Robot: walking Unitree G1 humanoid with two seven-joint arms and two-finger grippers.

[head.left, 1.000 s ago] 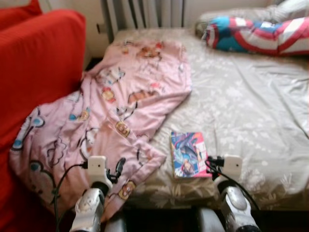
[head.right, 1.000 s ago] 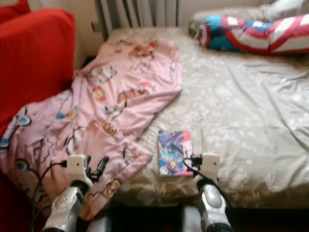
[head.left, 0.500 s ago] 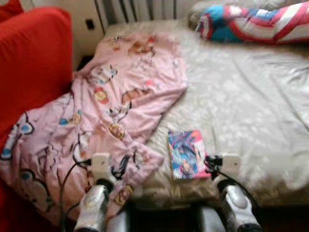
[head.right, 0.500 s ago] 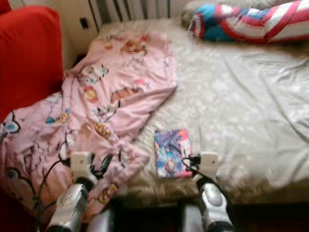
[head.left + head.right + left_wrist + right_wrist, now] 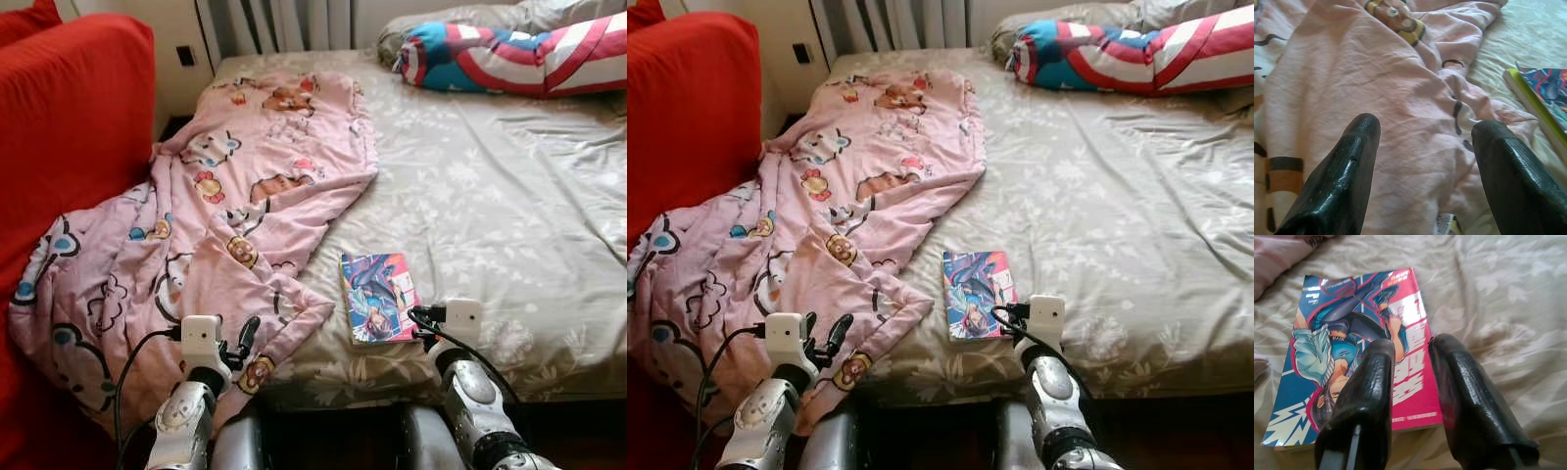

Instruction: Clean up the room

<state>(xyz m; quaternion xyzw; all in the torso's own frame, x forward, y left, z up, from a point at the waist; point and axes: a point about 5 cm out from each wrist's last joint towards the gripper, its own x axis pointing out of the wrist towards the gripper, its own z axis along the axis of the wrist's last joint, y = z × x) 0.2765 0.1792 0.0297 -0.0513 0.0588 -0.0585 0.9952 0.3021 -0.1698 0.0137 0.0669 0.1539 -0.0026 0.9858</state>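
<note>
Right now comic book (image 5: 377, 296) lies flat on bed (image 5: 509, 196) near front edge, just beside hem of pink blanket (image 5: 216, 215), cover up. Right gripper (image 5: 1410, 367) hangs over its near corner, fingers slightly apart, nothing held; prob lining up for pickup. Left gripper (image 5: 1422, 147) over blanket fold, fingers wide apart, empty. Blanket sprawled off bed side toward red sofa (image 5: 69, 127). Striped pillow (image 5: 509, 59) at head end. Vs earlier frames: view sharper, shifted; cam moved, book & blanket same spots.
</note>
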